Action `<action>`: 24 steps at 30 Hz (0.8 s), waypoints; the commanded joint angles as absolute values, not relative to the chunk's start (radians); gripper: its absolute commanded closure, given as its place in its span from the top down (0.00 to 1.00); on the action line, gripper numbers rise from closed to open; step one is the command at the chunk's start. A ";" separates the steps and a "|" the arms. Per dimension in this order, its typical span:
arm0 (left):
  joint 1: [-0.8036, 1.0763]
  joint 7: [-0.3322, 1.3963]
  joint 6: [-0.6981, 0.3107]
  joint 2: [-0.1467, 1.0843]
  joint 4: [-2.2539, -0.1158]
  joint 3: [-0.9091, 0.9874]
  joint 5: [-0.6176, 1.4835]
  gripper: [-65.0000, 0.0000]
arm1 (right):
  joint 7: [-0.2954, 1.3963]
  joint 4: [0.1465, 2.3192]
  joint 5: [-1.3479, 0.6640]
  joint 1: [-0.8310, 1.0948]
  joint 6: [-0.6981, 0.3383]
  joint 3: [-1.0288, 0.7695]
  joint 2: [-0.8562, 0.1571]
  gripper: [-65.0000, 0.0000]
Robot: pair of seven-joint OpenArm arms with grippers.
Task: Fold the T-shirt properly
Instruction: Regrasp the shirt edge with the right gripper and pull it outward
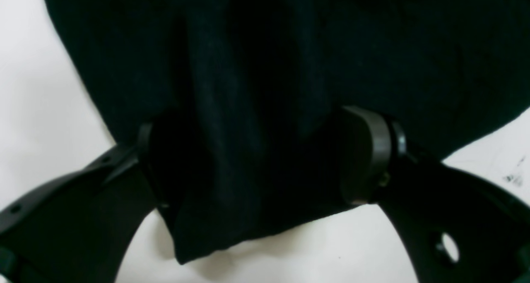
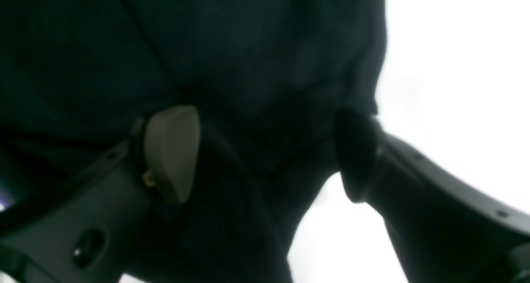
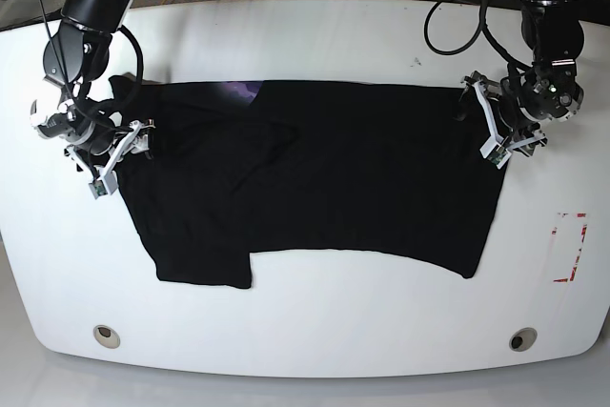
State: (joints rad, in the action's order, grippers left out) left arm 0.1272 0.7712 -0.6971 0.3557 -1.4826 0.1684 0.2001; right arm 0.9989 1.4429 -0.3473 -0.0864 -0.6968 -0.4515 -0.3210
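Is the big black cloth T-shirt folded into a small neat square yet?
No, the big black cloth T-shirt lies spread wide across the white table.

Both arms are black, built of rounded, cylinder-like segments, with loose black cables looping beside them. Each wrist carries pale, whitish bracket pieces around the pincer. The left pincer (image 1: 265, 159) has broad, curved black fingers (image 1: 447, 217) pierced by round holes, and a rounded pad with a grey rim and a small grey fastener at its base. The right pincer (image 2: 265, 154) shows a grey-beige, rounded-triangular pad (image 2: 172, 152), a matching dark pad opposite, small screws along its fingers and an oval slot.
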 commanded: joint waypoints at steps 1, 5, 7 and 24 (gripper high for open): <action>0.137 0.857 -0.698 0.369 -1.474 0.166 0.113 0.75 | 0.986 1.461 -0.364 -0.101 -0.698 -0.449 -0.309 0.71; 0.137 0.857 -0.698 0.367 -1.474 0.166 0.113 0.75 | 0.986 1.455 -0.364 -0.099 -0.698 -0.400 -0.291 0.66; 0.137 0.857 -0.698 0.366 -1.474 0.166 0.113 0.75 | 0.984 1.455 -0.364 -0.099 -0.698 -0.380 -0.288 0.66; 0.140 0.857 -0.698 0.367 -1.474 0.166 0.113 0.75 | 0.934 1.392 -0.351 -0.108 -0.698 -0.357 -0.265 0.47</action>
State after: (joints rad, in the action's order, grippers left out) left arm 0.1276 0.7723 -0.6971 0.3553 -1.4826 0.1684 0.2001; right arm 0.9501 1.3788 -0.3393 -0.0872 -0.6964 -0.3527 -0.2493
